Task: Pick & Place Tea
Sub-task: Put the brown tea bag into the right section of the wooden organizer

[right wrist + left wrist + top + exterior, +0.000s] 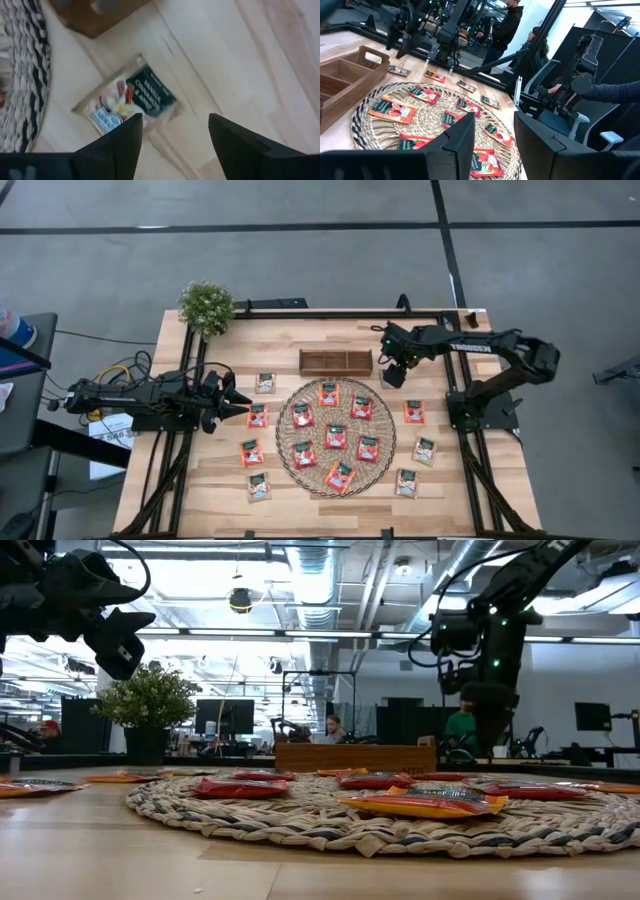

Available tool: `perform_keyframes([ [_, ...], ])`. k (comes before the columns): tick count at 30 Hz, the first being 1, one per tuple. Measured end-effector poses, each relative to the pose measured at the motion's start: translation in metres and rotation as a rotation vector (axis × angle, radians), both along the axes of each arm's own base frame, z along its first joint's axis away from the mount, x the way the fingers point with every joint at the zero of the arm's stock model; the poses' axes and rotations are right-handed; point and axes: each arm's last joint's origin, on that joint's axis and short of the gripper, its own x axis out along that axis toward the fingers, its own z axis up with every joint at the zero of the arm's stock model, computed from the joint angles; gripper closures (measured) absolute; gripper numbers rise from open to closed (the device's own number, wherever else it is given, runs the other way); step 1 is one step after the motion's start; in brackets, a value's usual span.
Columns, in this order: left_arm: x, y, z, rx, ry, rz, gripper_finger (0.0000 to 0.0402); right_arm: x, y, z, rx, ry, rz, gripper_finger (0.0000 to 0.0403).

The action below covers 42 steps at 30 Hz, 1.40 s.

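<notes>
An open-plan lab: ceiling ducts (320, 580), monitors (222, 716) (other robot rigs (585, 55) behind).

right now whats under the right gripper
A pale beige-green tea sachet lies flat on the bare wooden table, just below the open right gripper, beside the wooden tray. Its near edge is hidden behind the fingers.

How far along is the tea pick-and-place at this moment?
Done: nothing visibly; the wooden tray shows no sachet inside. In hand: the right gripper, open, hangs over a pale sachet lying flat beside the tray, not gripped. The left gripper, open and empty, waits beside the woven mat. Left: the red sachets on the mat and those around it.
</notes>
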Motion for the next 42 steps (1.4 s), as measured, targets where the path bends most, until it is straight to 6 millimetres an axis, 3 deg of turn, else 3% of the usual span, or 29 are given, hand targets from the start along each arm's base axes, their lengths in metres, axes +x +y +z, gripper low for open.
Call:
perform_keyframes([
  [12,0.000,0.000,0.000,-0.001,0.000,0.001,0.0273,0.007,-0.009,-0.019,0.012,0.030,-0.018,0.0175],
  [38,0.000,0.000,0.000,-0.002,0.000,0.000,0.0273,0.006,-0.009,-0.019,-0.011,0.048,-0.086,0.0174],
  [42,0.000,0.000,0.000,-0.005,0.000,0.000,0.0273,0.007,-0.009,-0.030,0.015,0.098,-0.084,0.0174],
])
